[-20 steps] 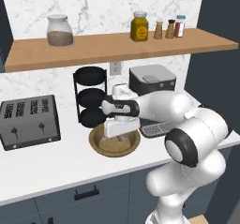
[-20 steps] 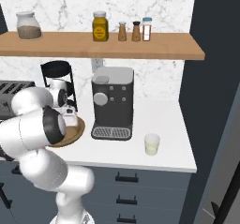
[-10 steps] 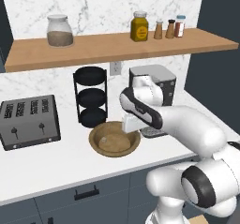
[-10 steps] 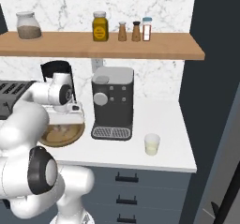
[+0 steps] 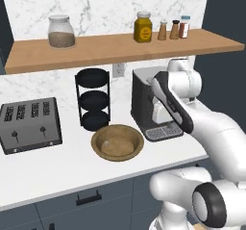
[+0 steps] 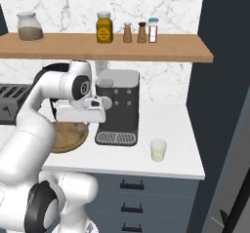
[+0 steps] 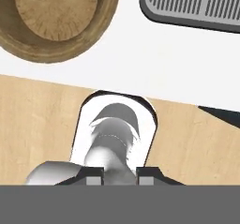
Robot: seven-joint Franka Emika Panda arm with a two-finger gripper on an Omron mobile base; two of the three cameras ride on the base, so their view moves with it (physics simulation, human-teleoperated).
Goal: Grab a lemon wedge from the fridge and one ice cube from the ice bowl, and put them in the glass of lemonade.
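The brown wooden ice bowl [image 5: 117,143] sits on the white counter, and I can make out no ice cube in it. My gripper [image 6: 80,126] hangs above the counter between the ice bowl [image 6: 66,137] and the coffee machine, pointing down. In the hand view its fingertips [image 7: 93,174] stand a narrow gap apart; whether they hold anything is hidden. The ice bowl [image 7: 56,17] lies at the upper left there. The glass of lemonade [image 6: 157,150] stands near the counter's front right. The fridge [image 6: 232,173] is at the far right. The lemon wedge is out of view.
A black coffee machine [image 5: 151,104] with a grey drip tray [image 7: 192,5] stands right of the bowl. A black three-tier rack [image 5: 93,99] and a toaster [image 5: 30,124] are to the left. A wooden shelf [image 5: 120,48] with jars runs overhead.
The gripper has risen out of the ice bowl and swung right, towards the coffee machine. The arm has unfolded upward with it.
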